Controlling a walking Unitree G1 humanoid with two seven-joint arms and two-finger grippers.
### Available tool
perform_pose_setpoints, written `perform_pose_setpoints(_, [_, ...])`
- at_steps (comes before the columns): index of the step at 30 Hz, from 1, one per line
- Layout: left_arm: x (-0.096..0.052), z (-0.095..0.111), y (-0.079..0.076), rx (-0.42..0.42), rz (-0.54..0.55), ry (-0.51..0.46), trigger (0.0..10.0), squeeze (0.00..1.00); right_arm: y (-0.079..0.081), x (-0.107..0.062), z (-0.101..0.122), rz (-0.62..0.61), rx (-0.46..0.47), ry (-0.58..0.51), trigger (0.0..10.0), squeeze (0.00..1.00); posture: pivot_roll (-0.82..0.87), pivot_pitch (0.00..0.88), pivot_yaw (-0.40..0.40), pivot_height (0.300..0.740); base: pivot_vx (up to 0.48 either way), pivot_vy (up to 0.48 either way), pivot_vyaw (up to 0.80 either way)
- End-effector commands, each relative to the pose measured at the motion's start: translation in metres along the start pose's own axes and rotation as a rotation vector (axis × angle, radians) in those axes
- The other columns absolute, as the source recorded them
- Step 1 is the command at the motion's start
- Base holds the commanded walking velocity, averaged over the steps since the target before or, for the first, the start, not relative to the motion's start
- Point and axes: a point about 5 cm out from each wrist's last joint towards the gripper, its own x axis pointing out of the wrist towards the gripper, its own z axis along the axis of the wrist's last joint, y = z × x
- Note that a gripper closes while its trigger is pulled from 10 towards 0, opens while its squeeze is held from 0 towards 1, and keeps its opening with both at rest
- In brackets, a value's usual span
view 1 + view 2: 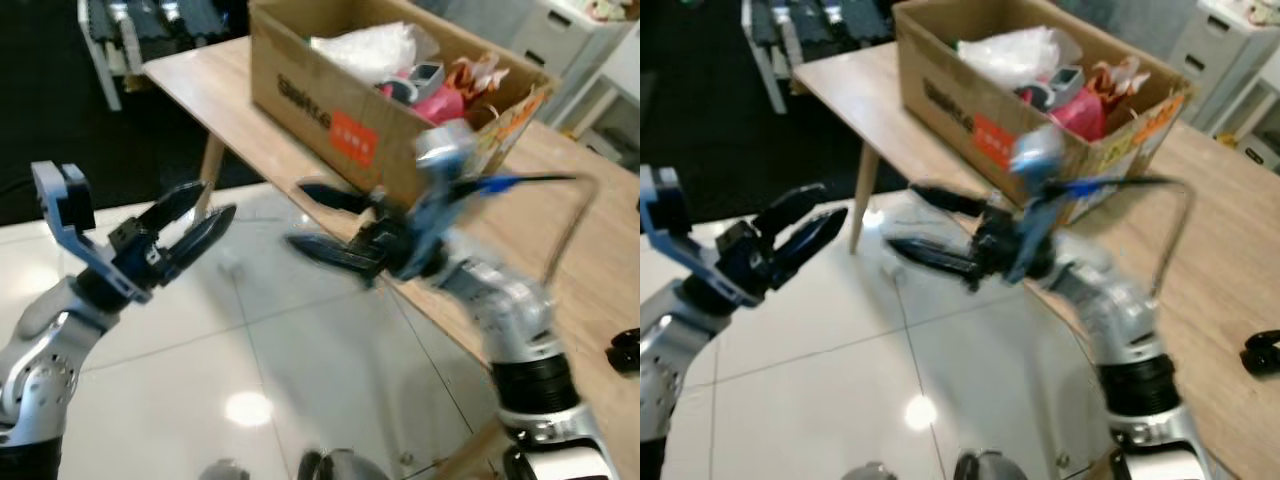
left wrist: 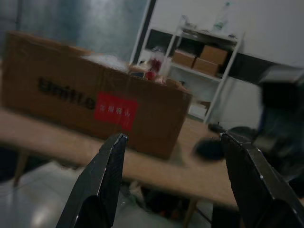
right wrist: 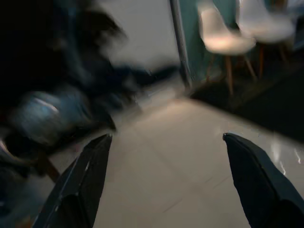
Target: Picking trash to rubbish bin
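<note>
Right now we're between picks: both claws empty w/ fingers spread, left claw [image 1: 195, 225] over the white floor [image 1: 150, 360], right claw [image 1: 335, 225] blurred beside the bench [image 1: 590, 290] edge. Trash sits in the cardboard box [image 1: 330, 120] on the bench: plastic bag [image 1: 365, 45], pink scraps. Bin not spotted. Next, we judge, reach into the box & grip one item.

Cardboard box [image 1: 330, 105]: matt brown corrugated card, glossy red sticker on side. Inside box, crinkled translucent plastic bag [image 1: 365, 45] and shiny pink wrapper [image 1: 440, 100] seen. Table [image 1: 590, 260] under box: light wood, smooth, satin grain. Floor [image 1: 250, 400] beside table: white tile, highly glossy, light glare reflected. Left gripper [image 1: 195, 222]: matt black plastic fingers, blue plastic mount. Arms: brushed silver metal.
</note>
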Motion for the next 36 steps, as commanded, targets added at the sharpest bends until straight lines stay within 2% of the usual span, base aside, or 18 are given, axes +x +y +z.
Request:
perform_pose_setpoints(1, [-0.005, -0.014, 0.001, -0.04, 0.016, 0.024, 10.0, 0.0, -0.008, -0.007, -0.029, -0.094, 0.035, 0.098, 10.0, 0.0, 0.15, 0.139, -0.061, 0.74, -0.405, 0.0, 0.0])
perform_pose_setpoints(2, [-0.012, -0.027, 0.006, -0.073, 0.048, 0.055, 10.0, 0.0, -0.019, -0.01, -0.053, -0.209, 0.066, 0.168, 10.0, 0.0, 0.15, 0.136, -0.058, 0.74, -0.375, 0.0, 0.0])
perform_pose_setpoints(3, [-0.012, -0.027, 0.006, -0.073, 0.048, 0.055, 10.0, 0.0, -0.019, -0.01, -0.053, -0.209, 0.066, 0.168, 10.0, 0.0, 0.15, 0.136, -0.058, 0.74, -0.375, 0.0, 0.0])
perform_pose_setpoints(6, [-0.035, -0.067, 0.02, -0.162, 0.162, 0.158, 10.0, 0.0, -0.038, -0.026, -0.115, -0.506, 0.144, 0.347, 10.0, 0.0, 0.15, 0.136, -0.058, 0.74, -0.216, 0.0, 0.0])
perform_pose_setpoints(8, [-0.035, -0.067, 0.02, -0.162, 0.162, 0.158, 10.0, 0.0, -0.038, -0.026, -0.115, -0.506, 0.144, 0.347, 10.0, 0.0, 0.15, 0.136, -0.058, 0.74, 0.0, 0.0, 0.0])
perform_pose_setpoints(9, [-0.049, -0.093, 0.027, -0.205, 0.254, 0.225, 10.0, 0.0, -0.039, -0.042, -0.144, -0.631, 0.2, 0.421, 10.0, 0.0, 0.16, 0.137, -0.059, 0.74, 0.0, 0.0, 0.0])
perform_pose_setpoints(11, [-0.049, -0.093, 0.027, -0.205, 0.254, 0.225, 10.0, 0.0, -0.039, -0.042, -0.144, -0.631, 0.2, 0.421, 10.0, 0.0, 0.16, 0.137, -0.059, 0.74, 0.0, 0.0, 0.0])
perform_pose_setpoints(13, [-0.093, -0.154, 0.039, -0.25, 0.548, 0.454, 10.0, 0.0, -0.024, -0.085, -0.203, -0.882, 0.333, 0.583, 10.0, 0.0, 0.16, 0.137, -0.059, 0.74, 0.0, 0.0, 0.0])
perform_pose_setpoints(14, [-0.093, -0.154, 0.039, -0.25, 0.548, 0.454, 10.0, 0.0, -0.024, -0.085, -0.203, -0.882, 0.333, 0.583, 10.0, 0.0, 0.16, 0.137, -0.059, 0.74, 0.0, 0.0, 0.0])
perform_pose_setpoints(15, [-0.12, -0.179, 0.04, -0.255, 0.711, 0.585, 10.0, 0.0, -0.01, -0.105, -0.225, -0.947, 0.385, 0.668, 10.0, 0.0, 0.16, 0.137, -0.059, 0.74, 0.0, 0.0, 0.0])
perform_pose_setpoints(17, [-0.164, -0.204, 0.033, -0.244, 0.958, 0.756, 10.0, 0.0, 0.011, -0.131, -0.249, -1.025, 0.433, 0.779, 10.0, 0.0, 0.17, 0.139, -0.056, 0.74, 0.0, 0.0, 0.0])
perform_pose_setpoints(18, [-0.164, -0.204, 0.033, -0.244, 0.958, 0.756, 10.0, 0.0, 0.011, -0.131, -0.249, -1.025, 0.433, 0.779, 10.0, 0.0, 0.17, 0.139, -0.056, 0.74, 0.0, 0.0, 0.0])
perform_pose_setpoints(19, [-0.208, -0.219, 0.016, -0.281, 1.181, 0.882, 10.0, 0.0, 0.032, -0.156, -0.267, -1.106, 0.456, 0.873, 10.0, 0.0, 0.16, 0.143, -0.054, 0.74, 0.0, 0.0, 0.0])
perform_pose_setpoints(20, [-0.208, -0.219, 0.016, -0.281, 1.181, 0.882, 10.0, 0.0, 0.032, -0.156, -0.267, -1.106, 0.456, 0.873, 10.0, 0.0, 0.16, 0.143, -0.054, 0.74, 0.0, 0.0, 0.0])
perform_pose_setpoints(24, [-0.237, -0.234, -0.012, -0.367, 1.292, 0.966, 10.0, 0.0, 0.053, -0.173, -0.281, -1.187, 0.553, 0.892, 10.0, 0.0, 0.17, 0.147, -0.054, 0.74, 0.0, 0.0, 0.0])
perform_pose_setpoints(27, [-0.242, -0.237, -0.019, -0.388, 1.307, 0.984, 10.0, 0.0, 0.056, -0.174, -0.282, -1.201, 0.563, 0.893, 10.0, 0.0, 0.18, 0.147, -0.054, 0.74, 0.0, 0.0, 0.0])
perform_pose_setpoints(32, [-0.257, -0.253, -0.049, -0.424, 1.319, 1.111, 10.0, 0.0, 0.066, -0.175, -0.29, -1.219, 0.635, 0.89, 10.0, 0.0, 0.17, 0.15, -0.04, 0.74, 0.0, 0.0, 0.0])
perform_pose_setpoints(36, [-0.26, -0.254, -0.053, -0.416, 1.343, 1.114, 10.0, 0.0, 0.069, -0.173, -0.291, -1.189, 0.628, 0.909, 10.0, 0.0, 0.21, 0.16, -0.055, 0.74, 0.0, 0.0, 0.0])
